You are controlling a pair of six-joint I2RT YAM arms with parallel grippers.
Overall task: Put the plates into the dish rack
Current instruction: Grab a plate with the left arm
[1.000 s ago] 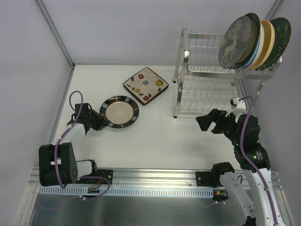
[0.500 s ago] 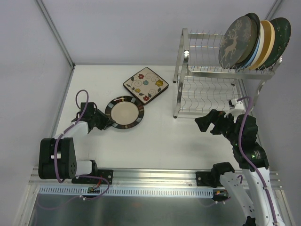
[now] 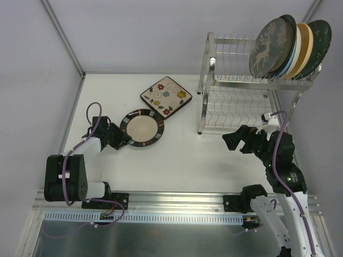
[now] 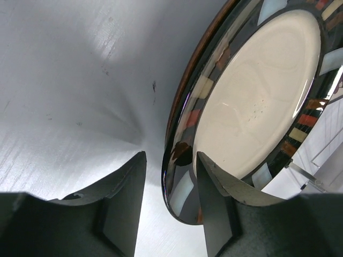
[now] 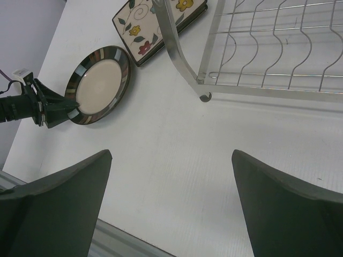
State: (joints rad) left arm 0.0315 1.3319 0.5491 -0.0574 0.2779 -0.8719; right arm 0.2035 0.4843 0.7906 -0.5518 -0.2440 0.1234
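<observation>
A round brown-rimmed plate [image 3: 142,128] with a cream centre lies on the white table left of centre. It also shows in the left wrist view [image 4: 257,96] and the right wrist view [image 5: 99,85]. My left gripper [image 3: 122,140] [image 4: 170,154] is open, its jaws straddling the plate's near-left rim: one finger rests against the plate's face, the other stands apart. A square cream floral plate [image 3: 166,96] lies behind it. The silver dish rack [image 3: 206,96] stands at the back right with several plates upright on its upper shelf, the deer-patterned one [image 3: 270,48] in front. My right gripper [image 3: 231,140] [image 5: 171,152] is open and empty, above the table in front of the rack.
The rack's lower wire tier [image 5: 268,48] holds nothing. Its front-left leg [image 5: 179,59] stands close to the floral plate [image 5: 155,27]. White walls close the table at the left and back. The arms' rail [image 3: 177,201] runs along the near edge.
The left gripper has moved right onto the round plate's rim, and the plate has shifted slightly right. The right arm has barely moved.
</observation>
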